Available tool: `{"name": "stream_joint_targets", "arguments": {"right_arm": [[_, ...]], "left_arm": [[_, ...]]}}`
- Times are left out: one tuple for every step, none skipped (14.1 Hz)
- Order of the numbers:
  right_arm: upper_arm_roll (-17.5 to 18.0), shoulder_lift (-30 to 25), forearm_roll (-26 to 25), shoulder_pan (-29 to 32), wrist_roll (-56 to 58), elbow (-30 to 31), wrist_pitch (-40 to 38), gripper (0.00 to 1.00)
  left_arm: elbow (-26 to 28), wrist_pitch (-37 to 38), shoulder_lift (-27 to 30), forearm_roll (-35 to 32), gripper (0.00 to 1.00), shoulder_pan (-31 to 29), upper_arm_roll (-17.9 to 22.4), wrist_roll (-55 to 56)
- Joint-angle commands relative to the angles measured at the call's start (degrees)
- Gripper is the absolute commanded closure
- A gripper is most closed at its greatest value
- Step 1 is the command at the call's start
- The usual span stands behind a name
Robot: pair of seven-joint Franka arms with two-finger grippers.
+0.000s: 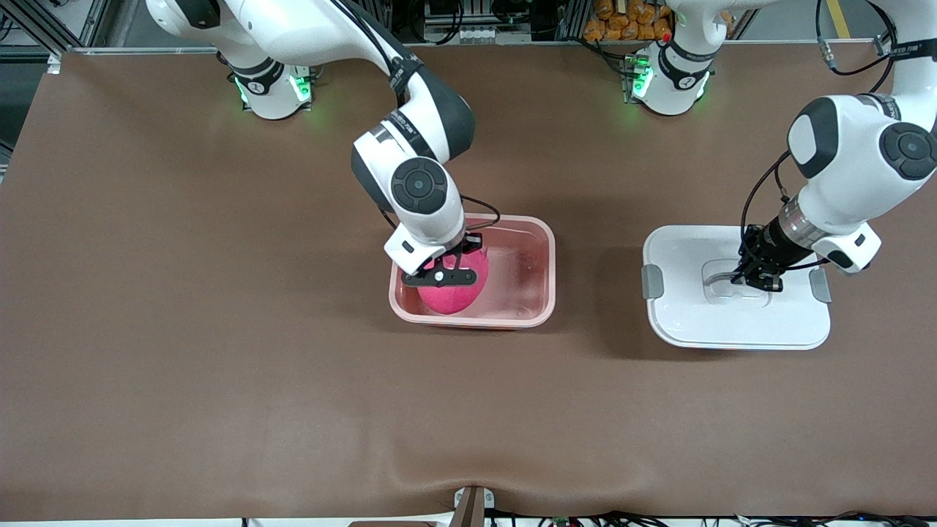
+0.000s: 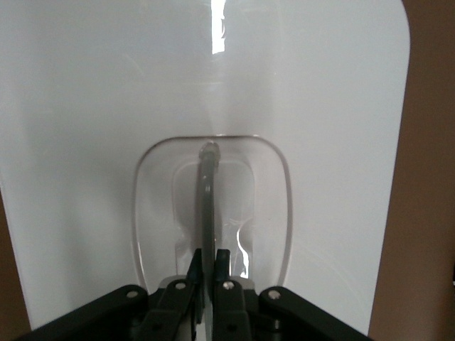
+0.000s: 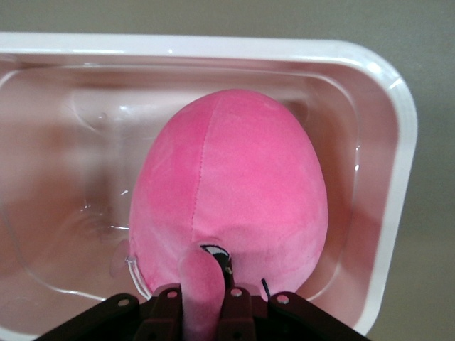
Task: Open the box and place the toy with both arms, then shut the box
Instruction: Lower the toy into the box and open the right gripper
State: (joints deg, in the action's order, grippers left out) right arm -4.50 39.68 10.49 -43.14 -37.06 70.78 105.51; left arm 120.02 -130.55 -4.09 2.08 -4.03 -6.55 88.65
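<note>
Toy in box — lid beside.

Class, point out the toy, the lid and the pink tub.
toy [image 1: 450, 289]: front view, rounded plush body.
lid [image 1: 732, 326]: front view, flat white top near its front edge.
pink tub [image 1: 545, 278]: front view, rim.

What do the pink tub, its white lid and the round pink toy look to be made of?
The tub looks like glossy translucent pink plastic: highlights glint on its walls and the floor shows through. The lid, held above the table at the left arm's end, seems smooth white plastic with a sheen. The toy looks like soft matte plush, showing a stitched seam and fuzzy nap.
</note>
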Motion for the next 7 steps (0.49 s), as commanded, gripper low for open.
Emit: {"name": "stream_joint_targets", "arguments": {"right_arm": [[-0.68,1.71,0.67,-0.63,-1.08,-1.34,-0.13,1.0],[-0.68,2.06,0.67,-0.63,-1.17,-1.34,0.3,1.0],[-0.59,2.33,0.85,-0.63,-1.6,-1.34,1.18,1.0],[-0.59,3.03,0.94,-0.63,-3.0,-1.34,2.05,1.0],[-0.59,3.38,1.03,-0.63,-5.28,-1.34,3.37,1.0],[-0.59,3.82,1.11,-0.8,-6.52,-1.34,4.77,1.0],[-0.59,4.0,1.11,-1.15,-6.62,-1.34,5.75,1.0]], "left_arm": [[-1.1,2.57,1.46,1.08,1.0,-0.19,-0.48,-1.02],[-1.54,3.36,1.46,1.08,1.0,-0.19,-0.57,-1.02],[-2.41,4.33,1.54,1.08,1.0,-0.19,-1.09,-0.93],[-3.47,5.21,1.46,1.08,1.0,-0.27,-2.14,-0.41],[-4.52,6.09,1.46,1.08,1.0,-0.27,-2.68,-0.14],[-5.32,7.14,1.46,1.17,1.0,-0.27,-3.12,-0.05],[-6.19,8.19,1.46,1.69,1.0,-0.19,-3.56,-0.05]]}}
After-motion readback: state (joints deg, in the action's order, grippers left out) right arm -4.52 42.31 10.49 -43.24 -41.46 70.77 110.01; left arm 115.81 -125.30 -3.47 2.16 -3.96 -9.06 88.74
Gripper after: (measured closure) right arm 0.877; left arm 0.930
